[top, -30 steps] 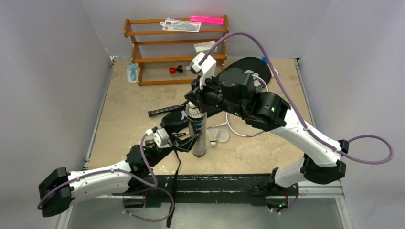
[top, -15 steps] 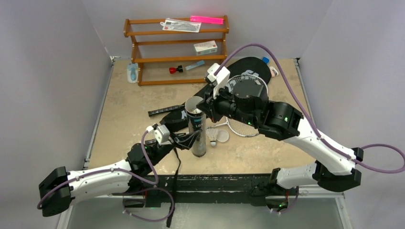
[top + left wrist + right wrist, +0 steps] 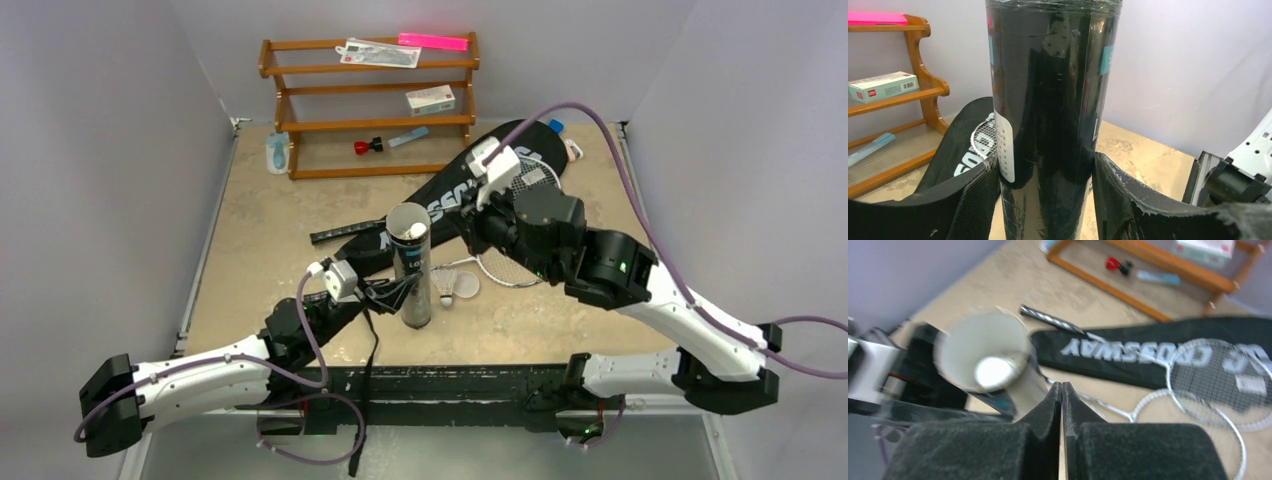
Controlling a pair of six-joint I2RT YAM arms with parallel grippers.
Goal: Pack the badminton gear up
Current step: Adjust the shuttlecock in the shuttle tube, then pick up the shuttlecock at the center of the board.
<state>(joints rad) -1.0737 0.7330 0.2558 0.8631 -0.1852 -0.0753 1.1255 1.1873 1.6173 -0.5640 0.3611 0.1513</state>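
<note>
Currently in hand, by judgement: loading shuttlecocks into the tube (image 3: 412,268), with the rackets and bag not yet dealt with. Tube: a tall, dark, glossy cylinder, film-wrapped, with pale label strips, a pale inner wall and an open mouth. It is held upright above the table (image 3: 260,250) and serves as the landmark for all entries. Left gripper (image 3: 392,293): black ribbed pads clamped on the tube's lower body from either side. Shuttlecock (image 3: 993,371): a white round patch inside the tube, seen down through its mouth. Second shuttlecock (image 3: 446,288): a white feather skirt lying loose on the table just right of the tube's foot. Bag (image 3: 455,195): long, black and soft, lettered CROSSWAY in white, lying flat behind the tube and running off to its far right. Rackets (image 3: 512,265): two, with thin silver frames and fine strung mesh. One head lies on the table right of the tube; the other rests on the bag farther back. Right gripper (image 3: 1062,395): raised above and right of the tube, its matte black pads pressed together with nothing between them. Next move, as judged: the right gripper must part its pads and come down over the loose shuttlecock. It should take it lightly, since feathers crush, and carry it to the tube's mouth. The left gripper's hold looks needed meanwhile, as the cylinder would otherwise fall.
</note>
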